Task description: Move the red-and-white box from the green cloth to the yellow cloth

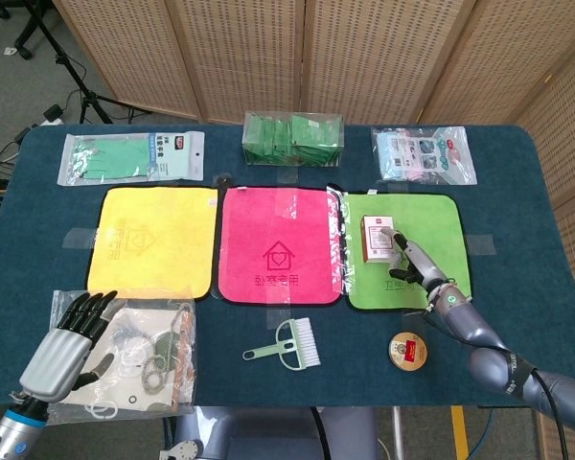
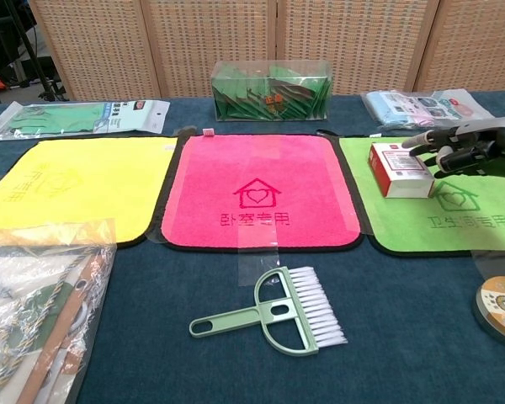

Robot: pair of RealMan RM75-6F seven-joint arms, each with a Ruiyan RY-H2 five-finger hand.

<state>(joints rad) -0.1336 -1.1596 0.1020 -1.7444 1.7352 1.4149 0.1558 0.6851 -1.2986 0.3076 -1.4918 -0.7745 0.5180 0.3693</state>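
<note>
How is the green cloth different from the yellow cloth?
The green cloth has the red-and-white box on it, with the right hand touching the box; the yellow cloth has nothing on it. The green cloth lies on the right, the yellow cloth on the left. Both are flat squares with a house mark.

Box on right cloth, brush in front.

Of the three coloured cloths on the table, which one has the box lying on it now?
The green cloth, the rightmost of the three. The red-and-white box lies on it, touched by the right hand. The pink cloth and yellow cloth carry nothing.
</note>
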